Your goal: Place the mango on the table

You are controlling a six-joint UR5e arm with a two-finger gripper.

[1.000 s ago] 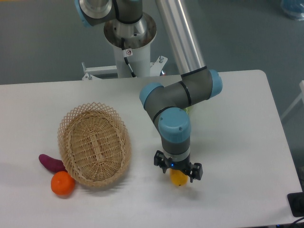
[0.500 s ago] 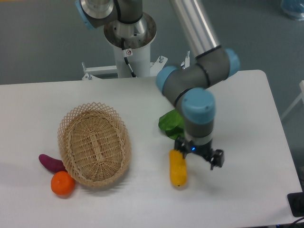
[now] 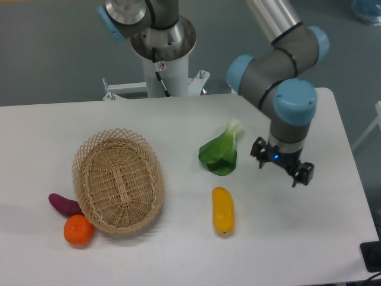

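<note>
Since the earlier frame the arm has swung right, leaving the mango [image 3: 223, 210] flat on the counter [image 3: 178, 256], long axis near-far, lower-left of the jaws [image 3: 283, 168], which hang open and empty.

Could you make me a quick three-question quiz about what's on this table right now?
1. True or false: the mango lies inside the wicker basket.
2. Which item lies nearest the mango? A) orange fruit B) leafy green vegetable C) purple sweet potato
3. Is the gripper holding anything?

Key:
1. False; it lies on the white table, right of the basket.
2. B
3. No; it hangs empty above the table, right of the vegetable.
</note>
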